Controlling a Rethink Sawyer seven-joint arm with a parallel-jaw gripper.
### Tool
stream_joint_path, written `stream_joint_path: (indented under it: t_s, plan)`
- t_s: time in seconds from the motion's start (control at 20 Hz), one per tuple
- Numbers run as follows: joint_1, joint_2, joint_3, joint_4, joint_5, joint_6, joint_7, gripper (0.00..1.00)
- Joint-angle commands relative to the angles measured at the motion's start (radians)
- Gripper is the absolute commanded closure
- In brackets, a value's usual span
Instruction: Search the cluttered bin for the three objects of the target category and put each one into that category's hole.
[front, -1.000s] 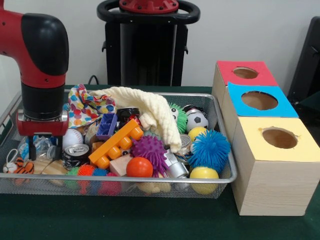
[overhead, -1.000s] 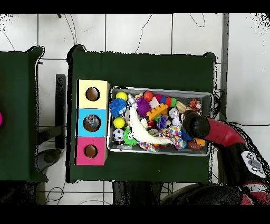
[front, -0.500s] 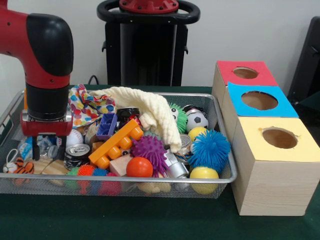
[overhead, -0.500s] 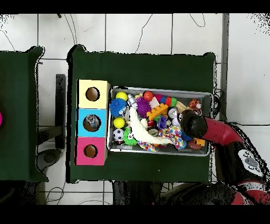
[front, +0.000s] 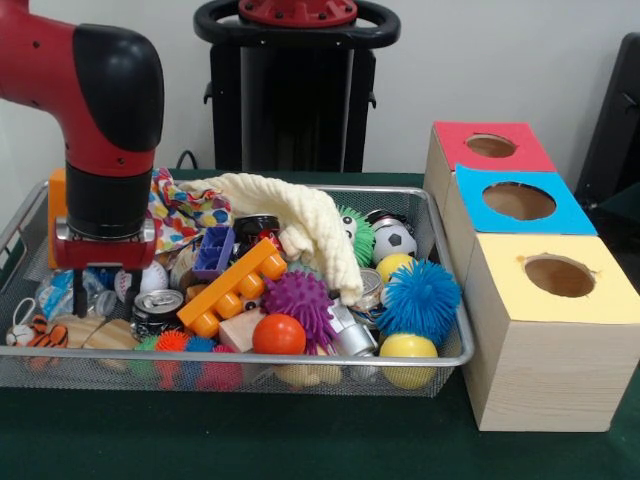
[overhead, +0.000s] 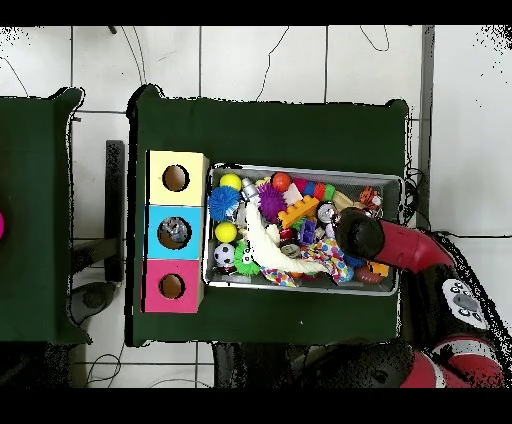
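Note:
The silver wire-mesh bin (front: 300, 357) lies on the green table, full of toys; it also shows in the overhead view (overhead: 300, 168). The blue-surround hole (front: 518, 201) is on the middle of three wooden boxes to the right of the bin, and shows in the overhead view (overhead: 174, 232). My gripper (front: 104, 298) hangs open over the bin's left end, its fingers apart down among the toys, beside a white baseball (front: 150, 277) and a silver can (front: 155, 308). It holds nothing. In the overhead view the arm's wrist (overhead: 358, 235) hides the gripper.
The bin holds an orange brick (front: 235, 285), a purple spiky ball (front: 298, 300), a blue spiky ball (front: 420, 297), an orange ball (front: 278, 335), a soccer ball (front: 395, 240) and a cream cloth (front: 300, 220). Red-surround hole (front: 490, 146) and yellow-surround hole (front: 558, 276) flank the blue one.
The arm has moved right along the bin's left end in the front view. The gripper stays open and empty. The toys have not moved.

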Motion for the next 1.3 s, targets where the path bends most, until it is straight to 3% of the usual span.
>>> stream_joint_path:
  t_s: [0.05,0.75,1.3]
  plan:
    - [0.033,0.018,-0.025,0.0,0.053,0.124,0.202,0.0]
    - [0.148,0.032,-0.167,0.019,0.082,0.086,0.257,0.0]
    - [0.142,0.044,-0.186,0.019,0.109,0.049,0.239,0.0]
